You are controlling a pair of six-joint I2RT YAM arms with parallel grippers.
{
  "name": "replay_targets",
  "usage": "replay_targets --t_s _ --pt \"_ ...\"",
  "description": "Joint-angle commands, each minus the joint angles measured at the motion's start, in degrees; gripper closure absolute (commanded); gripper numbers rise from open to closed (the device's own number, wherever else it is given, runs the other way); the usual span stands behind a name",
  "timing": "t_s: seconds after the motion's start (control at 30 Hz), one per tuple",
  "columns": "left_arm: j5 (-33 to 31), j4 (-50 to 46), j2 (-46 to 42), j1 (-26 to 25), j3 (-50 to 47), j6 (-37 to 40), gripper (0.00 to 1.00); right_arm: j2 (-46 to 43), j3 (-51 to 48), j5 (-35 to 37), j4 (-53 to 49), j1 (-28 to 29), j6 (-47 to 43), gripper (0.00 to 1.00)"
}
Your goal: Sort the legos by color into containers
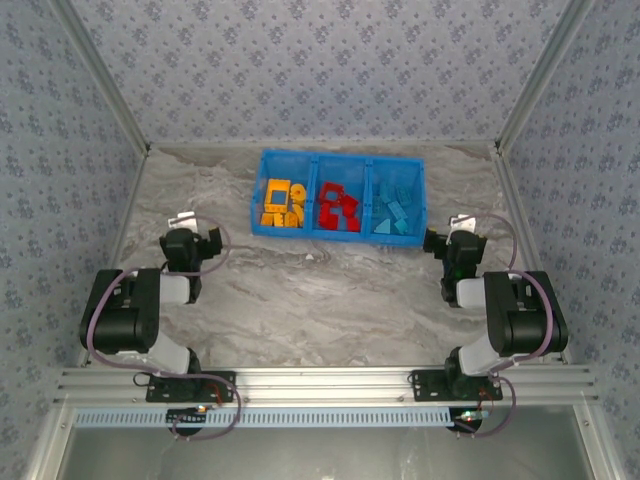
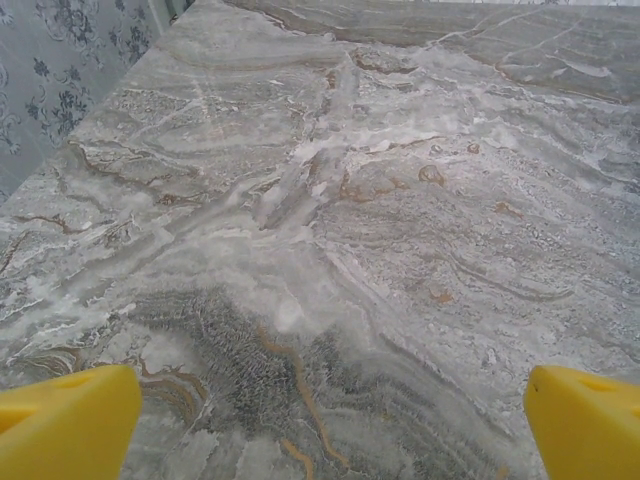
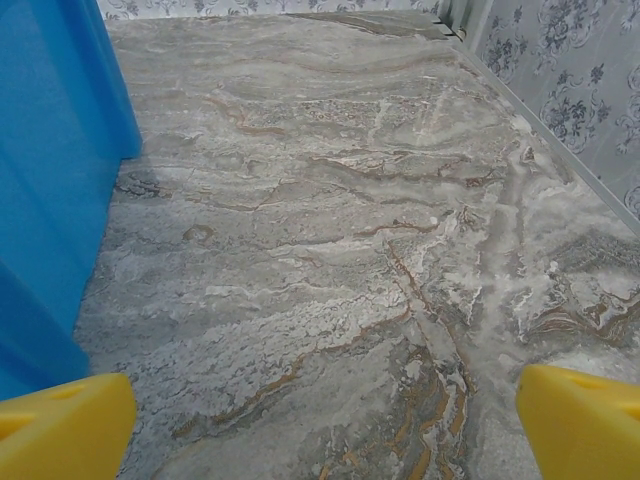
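The blue bin [image 1: 338, 157] of three containers stands at the back middle of the table. Orange-yellow legos [image 1: 281, 203] fill its left compartment, red legos [image 1: 339, 208] the middle one, light blue legos [image 1: 394, 213] the right one. My left gripper [image 1: 192, 226] rests low to the left of the bin, open, with bare marble between its yellow fingertips [image 2: 65, 420]. My right gripper [image 1: 450, 232] rests just right of the bin, also open and holding nothing. In the right wrist view the bin's blue wall [image 3: 50, 150] stands at the left, beside the yellow fingertips [image 3: 580, 420].
Patterned walls enclose the marble table [image 1: 330, 290] on the left, back and right. A metal rail [image 1: 320, 382] runs along the near edge, where both arm bases are bolted.
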Motion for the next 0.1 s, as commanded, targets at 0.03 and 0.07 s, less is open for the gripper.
replay_targets --t_s 0.03,0.07 --pt "0.95 1.77 -0.28 0.25 0.79 0.00 0.02 0.53 1.17 0.96 1.56 0.20 -0.46 0.00" --pt "0.89 1.77 -0.33 0.31 0.74 -0.04 0.02 0.54 1.21 0.97 1.56 0.21 -0.46 0.00"
